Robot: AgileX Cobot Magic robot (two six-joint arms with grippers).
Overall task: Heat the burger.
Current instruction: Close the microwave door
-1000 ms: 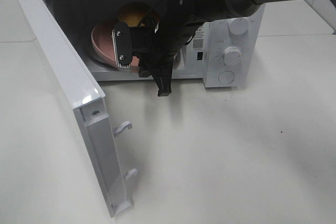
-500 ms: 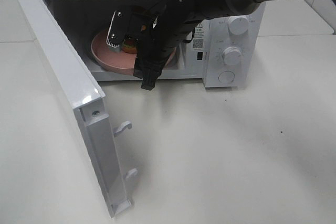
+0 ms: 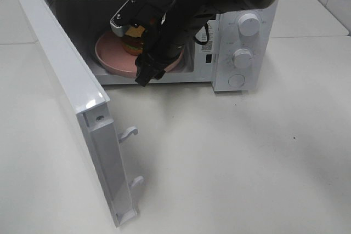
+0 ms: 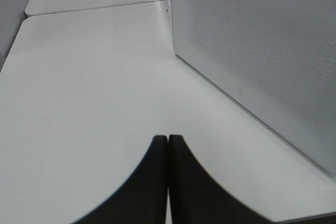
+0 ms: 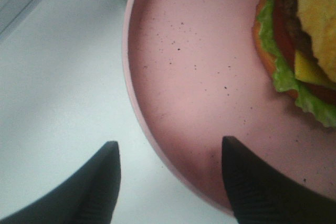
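Exterior high, oven: a white box-shaped microwave oven is seen on the pale table, its hinged white door swung wide on the left.
Exterior high, task's thing: the small burger with golden-brown bun and green lettuce is set on a round pink speckled plate inside the cavity.
Exterior high, right gripper: the black right gripper is reached into the opening with jaws spread. Both fingers are low at the plate's front edge.
Left wrist, left gripper: the left gripper is pressed together with nothing pinched, and is held over bare table beside a white perforated panel.
Right wrist, grip: the jaws are spread and empty. The plate's rim is passed between them, one finger over the plate and the other over the white floor outside it – whether either touches cannot be told.
Right wrist, bearing: the burger is placed ahead of the gripper, off toward the finger over the plate, apart from both.
Judgement, next move: the placing is judged done. A straight retreat out of the opening, away from the burger, is called for so that the rim is not caught – then the door is to be shut. The left arm is judged the nearer to that door.
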